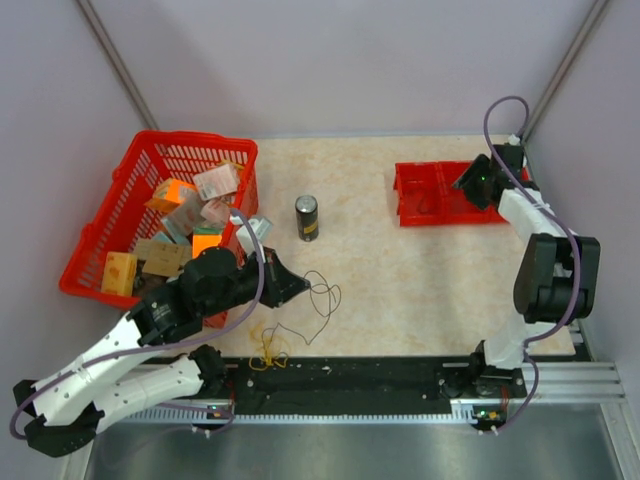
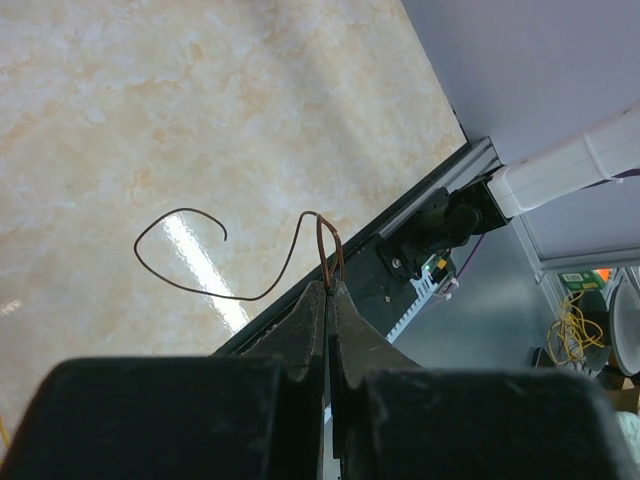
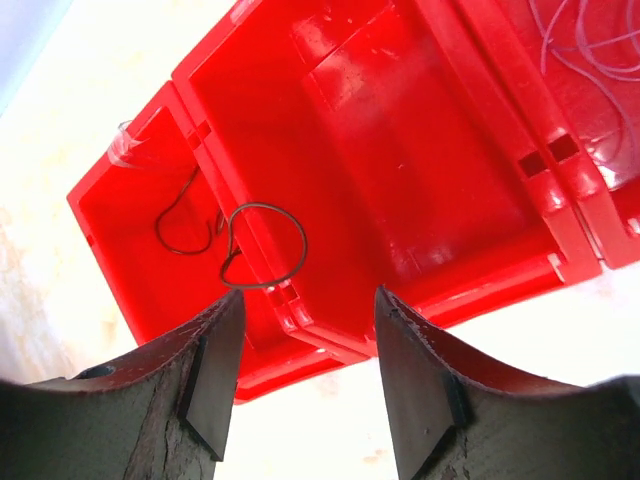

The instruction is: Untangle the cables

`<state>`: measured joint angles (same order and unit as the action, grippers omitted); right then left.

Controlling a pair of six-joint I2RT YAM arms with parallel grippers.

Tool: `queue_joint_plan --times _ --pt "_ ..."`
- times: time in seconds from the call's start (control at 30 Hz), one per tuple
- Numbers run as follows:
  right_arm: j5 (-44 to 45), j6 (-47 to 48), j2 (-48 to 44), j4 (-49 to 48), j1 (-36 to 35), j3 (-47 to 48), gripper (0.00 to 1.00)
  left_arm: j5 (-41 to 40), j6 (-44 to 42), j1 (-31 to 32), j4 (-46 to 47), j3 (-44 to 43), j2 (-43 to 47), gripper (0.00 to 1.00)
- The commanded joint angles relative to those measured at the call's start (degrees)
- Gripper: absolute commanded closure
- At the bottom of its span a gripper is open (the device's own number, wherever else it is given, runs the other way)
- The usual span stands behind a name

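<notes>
A thin black wire point(image 1: 322, 297) loops on the table right of my left gripper point(image 1: 302, 287). In the left wrist view the jaws point(image 2: 330, 290) are shut on one end of this dark wire point(image 2: 190, 285), which curls out over the table. A yellow-orange wire point(image 1: 268, 350) lies bunched near the table's front edge, apart from the gripper. My right gripper point(image 1: 463, 183) is open above the red tray point(image 1: 415, 215). In the right wrist view it point(image 3: 305, 300) holds nothing, and another thin dark wire loop point(image 3: 265, 245) lies across a divider of the tray point(image 3: 400, 150).
A dark can point(image 1: 307, 217) stands upright behind the black wire. A red basket point(image 1: 150, 150) full of boxes sits at the left, close to my left arm. The black rail point(image 1: 380, 372) runs along the front edge. Pale thin wires point(image 3: 590, 50) lie in another tray compartment.
</notes>
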<state>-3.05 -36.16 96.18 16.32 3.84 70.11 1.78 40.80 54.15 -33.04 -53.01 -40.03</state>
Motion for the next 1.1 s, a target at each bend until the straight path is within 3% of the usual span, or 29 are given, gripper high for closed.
queue_joint_plan --times 0.0,0.23,0.37,0.57,0.73,1.07 --pt "-5.73 -1.80 3.74 -3.75 0.29 2.84 0.46 0.77 0.42 -0.10 3.50 -0.25 -0.31 1.00" --pt "-7.32 -4.09 7.18 -6.21 0.38 5.21 0.52 0.77 0.78 -0.10 3.42 -0.25 -0.57 1.00" --pt "-8.20 -3.92 9.19 -7.26 0.29 6.62 0.60 1.12 0.69 -0.10 3.86 -0.16 -1.19 1.00" --pt "-8.99 -2.60 9.99 -8.49 0.29 7.76 0.85 1.73 0.60 -0.10 4.65 -0.16 -1.98 1.00" --pt "-5.58 2.31 7.98 -7.62 -1.63 9.34 1.00 2.00 0.51 -0.10 4.91 -0.16 -2.60 1.00" --pt "2.60 7.69 9.72 -2.26 -10.95 12.51 1.00 2.88 0.51 -0.10 6.23 -0.07 -3.83 1.00"
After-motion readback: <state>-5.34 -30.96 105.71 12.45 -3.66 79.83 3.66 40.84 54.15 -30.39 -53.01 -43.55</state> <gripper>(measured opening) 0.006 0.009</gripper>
